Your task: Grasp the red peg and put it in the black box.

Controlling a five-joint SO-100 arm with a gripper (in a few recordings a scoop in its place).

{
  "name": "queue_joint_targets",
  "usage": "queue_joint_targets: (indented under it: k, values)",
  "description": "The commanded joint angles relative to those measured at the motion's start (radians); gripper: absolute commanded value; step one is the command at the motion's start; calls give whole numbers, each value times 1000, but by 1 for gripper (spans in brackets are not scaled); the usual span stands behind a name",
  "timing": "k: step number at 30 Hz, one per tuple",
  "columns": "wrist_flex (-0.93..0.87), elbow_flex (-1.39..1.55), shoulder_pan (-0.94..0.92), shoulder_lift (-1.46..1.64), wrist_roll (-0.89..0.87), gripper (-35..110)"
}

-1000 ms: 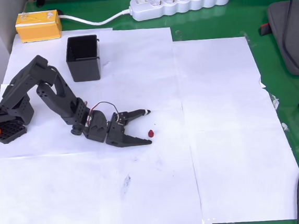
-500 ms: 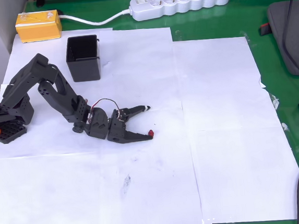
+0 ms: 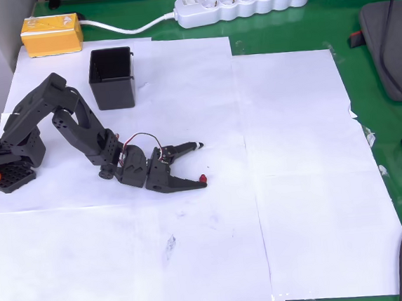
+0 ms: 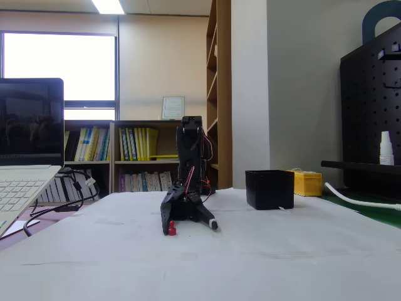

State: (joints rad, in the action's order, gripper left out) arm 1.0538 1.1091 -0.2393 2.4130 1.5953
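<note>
This looks like an office. Behind the gripper [image 4: 191, 226] stand bookshelves [image 4: 135, 157] full of books. A laptop [image 4: 25, 150] sits to its left.

White paper sheets [image 3: 292, 149] cover the work surface beneath and around the jaws, laid over a green mat [image 3: 361, 52] that is exposed well beyond the jaw tips toward the right and top edges of the overhead view. A yellow block [image 3: 51, 33] lies well behind the jaws near the top left corner, and a white power strip [image 3: 241, 2] with its white cable [image 3: 130, 23] runs along the top edge, well apart from the jaws. In the fixed view, a laptop [image 4: 25, 150] stands far left of the jaws, a bookshelf [image 4: 135, 157] stands behind them, and a black pegboard [image 4: 369, 106] carrying a white bottle [image 4: 386, 148] stands far right.
</note>
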Motion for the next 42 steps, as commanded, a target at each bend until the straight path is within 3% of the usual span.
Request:
queue_joint_targets:
  k: [1,7,13,42]
  values:
    - [-6,41,-14,3,8,39]
    - [-6,41,-12,5,14,36]
    - [-6,38,-12,3,14,24]
    - [0,37,-11,5,14,5]
